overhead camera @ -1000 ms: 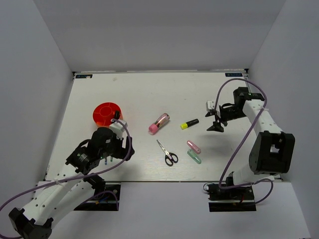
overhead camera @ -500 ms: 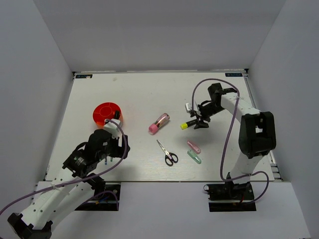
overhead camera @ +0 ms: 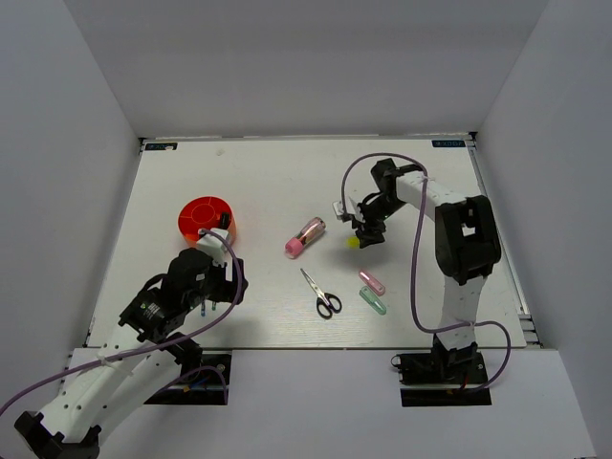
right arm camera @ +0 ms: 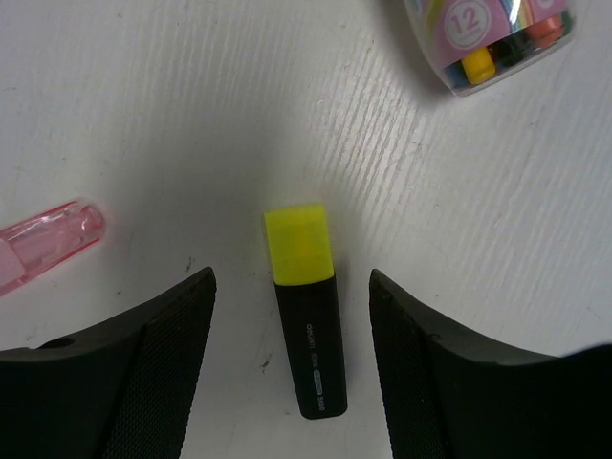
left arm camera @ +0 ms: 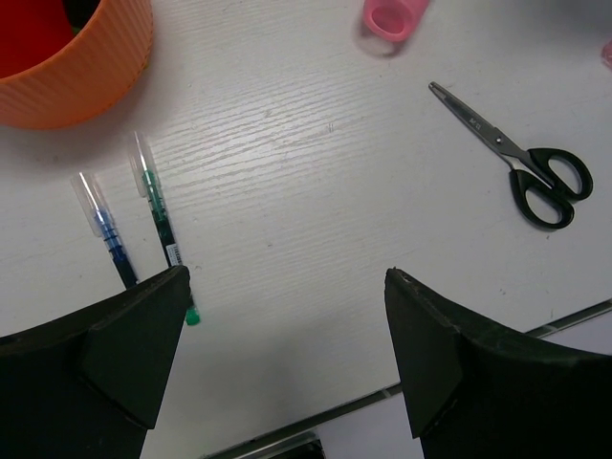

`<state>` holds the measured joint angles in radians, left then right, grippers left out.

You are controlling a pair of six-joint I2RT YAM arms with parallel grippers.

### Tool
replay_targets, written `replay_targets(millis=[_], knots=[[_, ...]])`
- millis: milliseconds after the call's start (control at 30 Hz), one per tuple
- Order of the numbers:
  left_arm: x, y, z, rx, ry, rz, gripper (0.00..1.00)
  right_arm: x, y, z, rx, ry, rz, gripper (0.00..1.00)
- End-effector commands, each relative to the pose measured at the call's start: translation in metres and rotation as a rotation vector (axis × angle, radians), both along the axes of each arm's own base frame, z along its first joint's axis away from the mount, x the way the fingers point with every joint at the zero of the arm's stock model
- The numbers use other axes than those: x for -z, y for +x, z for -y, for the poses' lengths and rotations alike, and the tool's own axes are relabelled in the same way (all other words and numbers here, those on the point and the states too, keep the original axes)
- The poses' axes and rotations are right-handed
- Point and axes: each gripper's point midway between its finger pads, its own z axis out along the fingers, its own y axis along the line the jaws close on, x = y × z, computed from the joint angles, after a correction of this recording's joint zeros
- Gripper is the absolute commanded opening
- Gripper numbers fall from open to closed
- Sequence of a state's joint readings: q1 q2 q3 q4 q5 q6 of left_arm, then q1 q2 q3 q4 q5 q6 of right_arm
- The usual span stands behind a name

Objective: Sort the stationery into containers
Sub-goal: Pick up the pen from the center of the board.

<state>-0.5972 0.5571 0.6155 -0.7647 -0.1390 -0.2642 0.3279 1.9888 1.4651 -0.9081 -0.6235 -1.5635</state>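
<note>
The yellow-capped black highlighter lies on the table between the fingers of my open right gripper, which hangs just above it without touching. From above, only its yellow cap shows under the right gripper. The pink tube lies to its left and shows in the right wrist view. My left gripper is open and empty over bare table, beside a green pen and a blue pen. The red-orange pot stands just beyond the left gripper.
The black-handled scissors lie mid-table near the front and show in the left wrist view. A pink capsule and a pale-green capsule lie right of them. The table's front edge is close under the left gripper.
My right arm has swung left across the table and now sits over the highlighter. My left arm has shifted only slightly.
</note>
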Motion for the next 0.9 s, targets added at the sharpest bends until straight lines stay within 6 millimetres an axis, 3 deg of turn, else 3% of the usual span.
replay_targets(millis=[0, 500, 867], knots=[[0.0, 0.0, -0.001, -0.007, -0.013, 0.0, 0.93, 0.001, 0.009, -0.004, -0.002, -0.039, 0.02, 0.68], [-0.001, -0.001, 0.0, -0.004, -0.021, 0.005, 0.93, 0.031, 0.019, 0.006, -0.007, -0.195, 0.056, 0.67], [-0.004, 0.0, -0.003, -0.018, -0.02, 0.024, 0.93, 0.05, 0.013, 0.017, -0.065, -0.301, 0.077, 0.55]])
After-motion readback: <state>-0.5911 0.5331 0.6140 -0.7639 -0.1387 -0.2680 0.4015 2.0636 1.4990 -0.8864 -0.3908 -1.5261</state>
